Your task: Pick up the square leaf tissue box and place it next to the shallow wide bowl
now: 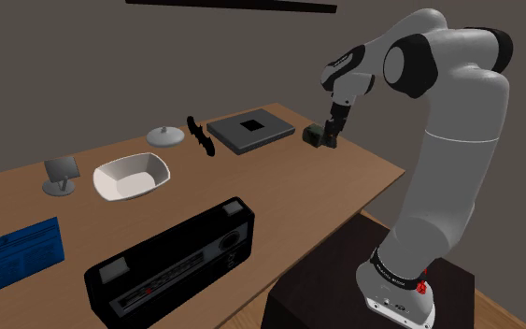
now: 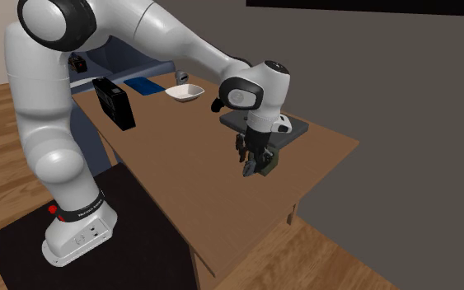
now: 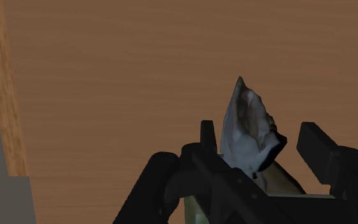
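The tissue box point(image 1: 316, 138) is small and dark olive green, with a white tissue point(image 3: 247, 124) sticking up from it. It sits on the wooden table point(image 1: 279, 192) near the corner by the arm. My black gripper point(image 1: 332, 129) comes down over the box, with a finger on either side clasping it point(image 2: 269, 164). In the wrist view the tissue rises between my fingers point(image 3: 322, 149) above the olive box body point(image 3: 283, 182). The shallow wide white bowl point(image 1: 132, 176) stands far along the table toward the shoulder view's left; in the second exterior view the bowl point(image 2: 185, 92) is at the far end.
A flat dark grey slab with a square hole point(image 1: 249, 129) lies just beyond the box. A black radio point(image 1: 172, 264) lies by the front edge, and a blue item point(image 1: 13, 250) at the shoulder view's left. A grey lid point(image 1: 165, 136), a black wavy piece point(image 1: 198, 136) and a small grey stand point(image 1: 61, 175) surround the bowl.
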Tool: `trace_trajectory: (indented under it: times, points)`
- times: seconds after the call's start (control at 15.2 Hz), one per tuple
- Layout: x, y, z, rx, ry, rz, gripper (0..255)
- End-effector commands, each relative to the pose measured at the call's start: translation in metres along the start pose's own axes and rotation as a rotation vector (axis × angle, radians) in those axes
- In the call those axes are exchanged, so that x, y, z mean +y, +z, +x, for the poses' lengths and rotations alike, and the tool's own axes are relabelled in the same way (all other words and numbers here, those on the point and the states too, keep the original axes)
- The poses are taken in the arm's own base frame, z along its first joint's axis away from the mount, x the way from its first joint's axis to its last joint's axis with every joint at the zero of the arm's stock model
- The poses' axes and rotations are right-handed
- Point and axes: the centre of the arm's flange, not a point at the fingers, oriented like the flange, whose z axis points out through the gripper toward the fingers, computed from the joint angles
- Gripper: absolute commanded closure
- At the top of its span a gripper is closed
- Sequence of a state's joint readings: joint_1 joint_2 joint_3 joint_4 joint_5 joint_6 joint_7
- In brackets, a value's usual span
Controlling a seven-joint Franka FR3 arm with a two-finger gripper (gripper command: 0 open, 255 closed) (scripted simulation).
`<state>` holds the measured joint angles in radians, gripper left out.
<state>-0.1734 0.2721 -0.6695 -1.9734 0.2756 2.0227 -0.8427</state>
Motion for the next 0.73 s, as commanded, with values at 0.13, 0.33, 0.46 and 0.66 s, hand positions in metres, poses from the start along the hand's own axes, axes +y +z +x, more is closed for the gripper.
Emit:
trace_trajectory:
  times: [0.13,0.33,0.46,0.66]
  points:
    - [0.0,0.0,0.0,0.0,0.0,0.0,255]
    - [0.0,0.0,0.0,0.0,0.0,0.0,255]
    - [0.0,0.0,0.0,0.0,0.0,0.0,255]
    - [-0.002,-0.01,-0.001,0.0,0.0,0.0,255]
